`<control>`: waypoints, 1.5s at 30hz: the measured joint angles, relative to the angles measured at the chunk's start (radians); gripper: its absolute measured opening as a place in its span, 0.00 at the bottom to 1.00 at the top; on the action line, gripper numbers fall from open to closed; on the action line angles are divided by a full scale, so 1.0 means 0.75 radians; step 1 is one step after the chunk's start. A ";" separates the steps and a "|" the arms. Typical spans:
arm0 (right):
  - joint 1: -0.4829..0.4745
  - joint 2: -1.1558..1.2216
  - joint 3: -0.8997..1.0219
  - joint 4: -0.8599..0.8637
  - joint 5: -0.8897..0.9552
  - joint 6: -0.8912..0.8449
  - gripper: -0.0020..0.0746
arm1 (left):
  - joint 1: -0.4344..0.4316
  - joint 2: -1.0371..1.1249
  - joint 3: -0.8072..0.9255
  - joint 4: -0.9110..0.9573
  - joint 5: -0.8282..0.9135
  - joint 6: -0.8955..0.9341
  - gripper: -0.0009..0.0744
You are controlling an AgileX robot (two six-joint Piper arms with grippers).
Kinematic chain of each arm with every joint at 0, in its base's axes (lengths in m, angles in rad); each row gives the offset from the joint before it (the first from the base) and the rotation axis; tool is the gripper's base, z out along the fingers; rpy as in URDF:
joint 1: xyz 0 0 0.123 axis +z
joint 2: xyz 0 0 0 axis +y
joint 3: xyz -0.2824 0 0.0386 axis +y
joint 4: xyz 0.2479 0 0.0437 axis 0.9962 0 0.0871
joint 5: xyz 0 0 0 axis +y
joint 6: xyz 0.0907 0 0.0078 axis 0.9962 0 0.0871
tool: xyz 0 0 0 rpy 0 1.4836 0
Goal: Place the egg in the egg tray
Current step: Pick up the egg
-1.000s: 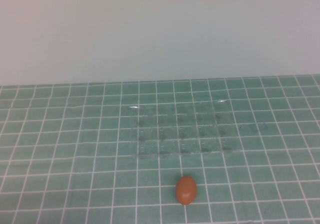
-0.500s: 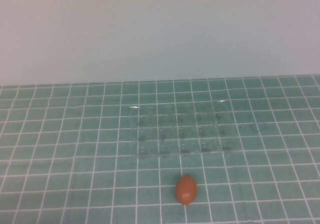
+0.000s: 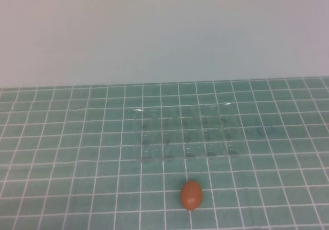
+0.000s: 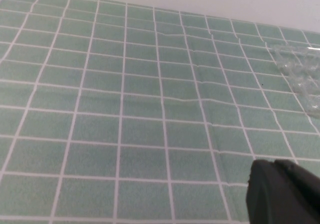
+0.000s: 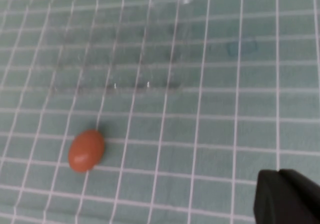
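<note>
The orange-brown egg [image 3: 191, 194] lies on the green grid mat near the front edge, a little right of centre. It also shows in the right wrist view [image 5: 86, 150]. The clear egg tray [image 3: 154, 157] lies flat on the mat just behind the egg, its cups empty. It shows faintly in the right wrist view [image 5: 116, 86] and at the edge of the left wrist view [image 4: 300, 69]. My left gripper [image 4: 274, 161] is shut and empty above bare mat, left of the tray. My right gripper [image 5: 278, 172] is shut and empty, to the right of the egg. Neither arm shows in the high view.
The green mat [image 3: 61, 137] with white grid lines covers the table. A plain pale wall [image 3: 164, 30] stands behind it. A faint ring mark [image 3: 266, 131] sits on the mat right of the tray.
</note>
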 joint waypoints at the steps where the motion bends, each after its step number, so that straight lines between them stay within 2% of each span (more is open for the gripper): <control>1: 0.031 -0.002 0.036 -0.018 -0.019 0.020 0.02 | 0.000 0.000 0.000 0.000 0.000 0.000 0.01; 5: 0.173 -0.002 0.170 -0.090 -0.103 0.089 0.02 | 0.000 0.000 0.000 0.000 0.000 0.000 0.01; 10: 0.415 0.034 0.247 -0.226 -0.162 0.174 0.02 | 0.000 0.000 0.000 0.000 0.000 0.000 0.01; 13: 0.535 0.127 0.201 -0.283 -0.141 0.217 0.02 | 0.000 0.000 0.000 0.000 0.000 0.000 0.01; 20: 0.682 0.414 0.036 -0.366 -0.184 0.364 0.02 | 0.000 0.000 0.000 0.000 0.000 0.000 0.01; 27: 0.762 0.713 -0.251 -0.392 -0.085 0.481 0.02 | 0.000 0.000 0.000 0.000 0.000 0.000 0.01; 30: 0.782 0.826 -0.376 -0.392 -0.020 0.609 0.02 | 0.000 0.000 0.000 0.000 0.000 0.000 0.01; 33: 0.787 0.927 -0.441 -0.359 -0.006 0.711 0.02 | 0.000 0.000 0.000 0.000 0.000 0.000 0.01; 40: 0.820 1.094 -0.581 -0.310 -0.002 0.779 0.03 | 0.000 0.000 0.000 0.000 0.000 0.000 0.01; 45: 0.826 1.186 -0.605 -0.310 -0.042 0.879 0.12 | 0.000 0.000 0.000 0.000 0.000 0.000 0.01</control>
